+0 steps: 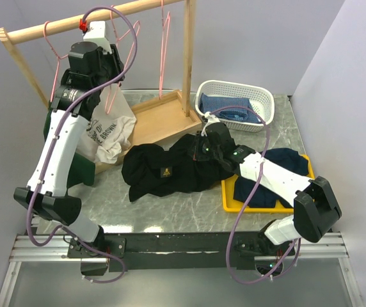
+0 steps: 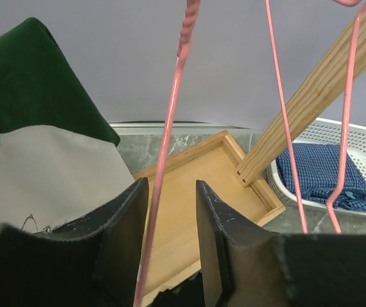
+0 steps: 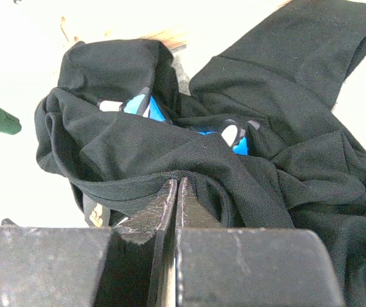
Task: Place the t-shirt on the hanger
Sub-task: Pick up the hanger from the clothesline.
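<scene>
The black t-shirt [image 1: 164, 169] lies crumpled on the table's middle, a small print showing on top. My right gripper [image 1: 202, 148] is shut on a fold of the t-shirt's edge; in the right wrist view the fingertips [image 3: 176, 184] pinch the black cloth [image 3: 266, 96]. My left gripper [image 1: 109, 86] is raised at the wooden rail, open. In the left wrist view a pink hanger wire [image 2: 170, 128] runs between its jaws [image 2: 171, 185], close to the left finger, not clamped. That hanger [image 1: 111, 99] hangs from the rail.
Two more pink hangers [image 1: 164, 51] hang on the wooden rail [image 1: 74, 24]. A grey shirt with green sleeves [image 1: 106, 131] hangs at left. The rack's wooden tray base [image 1: 160, 118], a white basket [image 1: 263, 96] with blue cloth, and a yellow tray [image 1: 229, 203] with a navy garment stand around.
</scene>
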